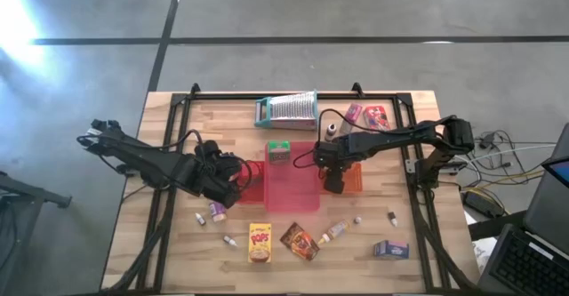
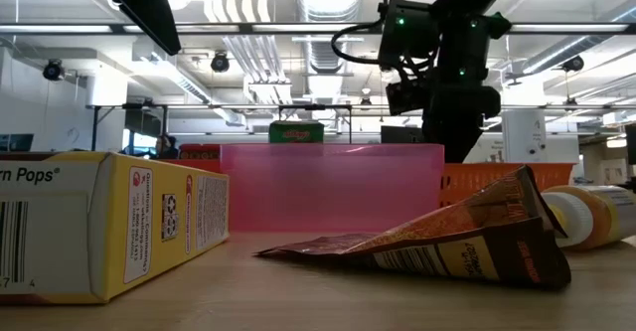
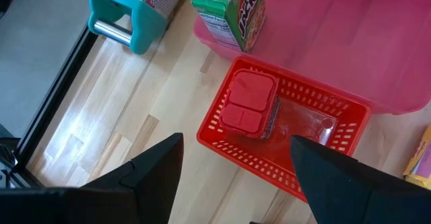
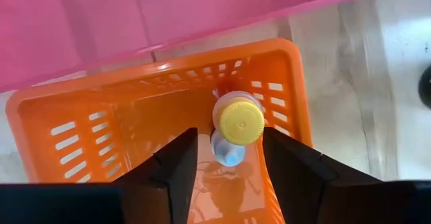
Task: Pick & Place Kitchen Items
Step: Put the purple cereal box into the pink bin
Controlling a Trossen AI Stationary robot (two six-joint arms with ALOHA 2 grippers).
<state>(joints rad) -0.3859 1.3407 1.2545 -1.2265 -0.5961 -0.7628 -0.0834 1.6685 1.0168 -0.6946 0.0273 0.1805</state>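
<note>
My right gripper [image 4: 231,135] hangs open over the orange basket [image 4: 101,130], pointing down. Its fingers stand either side of a small yellow-capped bottle [image 4: 239,121] in the basket, beside a pale-blue-capped one [image 4: 229,155]; I see no contact. My left gripper [image 3: 236,183] waits open above the red basket [image 3: 222,140], which holds a red-lidded jar [image 3: 246,106]. A green box [image 1: 279,152] stands at the far end of the pink tray [image 1: 298,198]. Near the front edge lie a yellow box [image 1: 260,243], a brown packet [image 1: 300,240], a bottle [image 1: 335,231] and a blue-purple box [image 1: 390,249].
A ribbed silver piece with a teal frame [image 1: 286,109] lies at the far edge, with pink and red boxes [image 1: 366,116] to its right. Small jars and bottles [image 1: 216,212] dot the near half. A black frame [image 1: 169,154] borders the table.
</note>
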